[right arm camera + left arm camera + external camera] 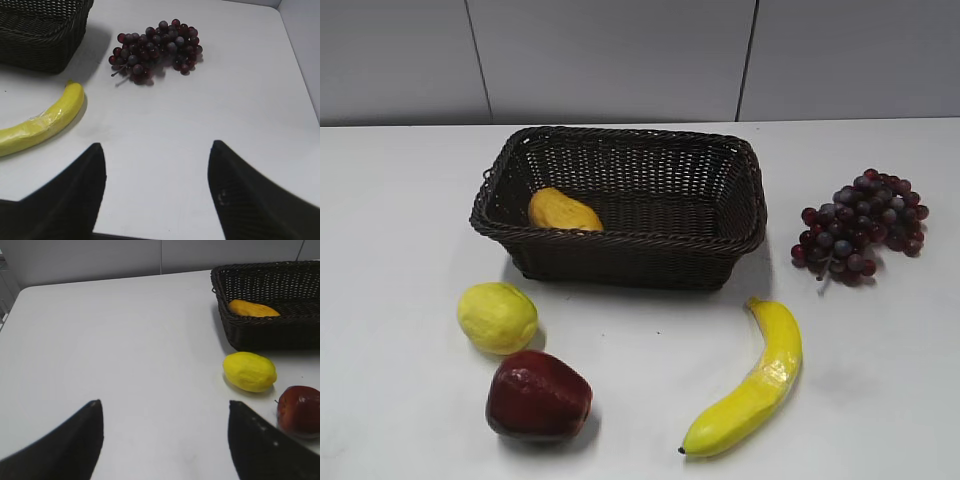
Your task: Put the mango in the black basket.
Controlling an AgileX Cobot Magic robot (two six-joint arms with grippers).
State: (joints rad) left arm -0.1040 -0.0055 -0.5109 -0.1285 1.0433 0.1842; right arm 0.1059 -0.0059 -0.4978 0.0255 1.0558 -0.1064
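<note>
— While I hold the rig idle, what do you read off the table (pixel 410 400)?

— From my exterior feed it is a plain white top, matte, with soft shadows under each item. Behind it runs a grey panelled wall (pixel 620 60) with two dark vertical seams. The basket (pixel 715 262) sits toward the back, near the middle, and the mango (pixel 563 212) lies inside it at the left end, against the near wall.

— And outside the basket?

— A lemon (pixel 497 317) just in front of its left corner, a dark red apple (pixel 537 396) almost touching the lemon on the near side, a banana (pixel 751 385) curving along the front right, and grapes (pixel 862 226) off to the right, apart from the basket.

— Your arms?

— Neither shows in the exterior feed. On my left wrist feed the left gripper (pixel 165 440) is spread wide over bare table, nothing between its fingers; lemon, apple and the basket with the mango lie ahead to its right. On my right wrist feed the right gripper (pixel 157 190) is likewise spread and empty, with the banana ahead on its left, the grapes beyond, and the table's right edge meeting the wall.
</note>
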